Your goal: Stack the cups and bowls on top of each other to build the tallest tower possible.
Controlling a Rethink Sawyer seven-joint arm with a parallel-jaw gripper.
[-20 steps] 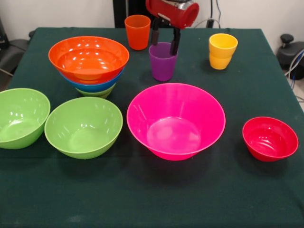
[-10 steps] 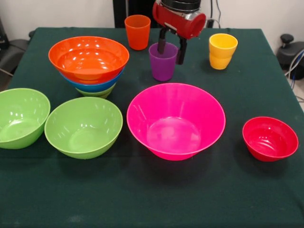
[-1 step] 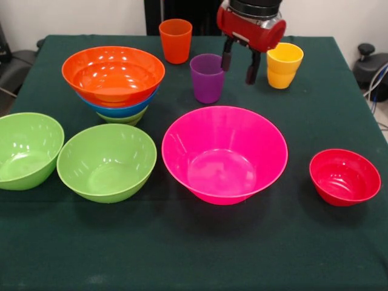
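Three nested bowls form the tower (image 3: pixel 114 85) at about 10 o'clock on the table (image 3: pixel 200 254): orange bowl (image 3: pixel 113 74) on top, blue bowl (image 3: pixel 121 111) under it, lime green bowl (image 3: pixel 124 118) at the bottom. Purple cup (image 3: pixel 207 78) stands at 12 o'clock, orange cup (image 3: pixel 175 40) at its 11. Yellow cups (image 3: pixel 284 65), apparently two nested, at 1 o'clock. Gripper (image 3: pixel 239 66) hangs between purple and yellow cups, fingers spread, holding nothing. Pink bowl (image 3: pixel 224 154) centre, red bowl (image 3: pixel 344 176) at 3, two green bowls (image 3: pixel 107 162) (image 3: pixel 27 150) at 9.
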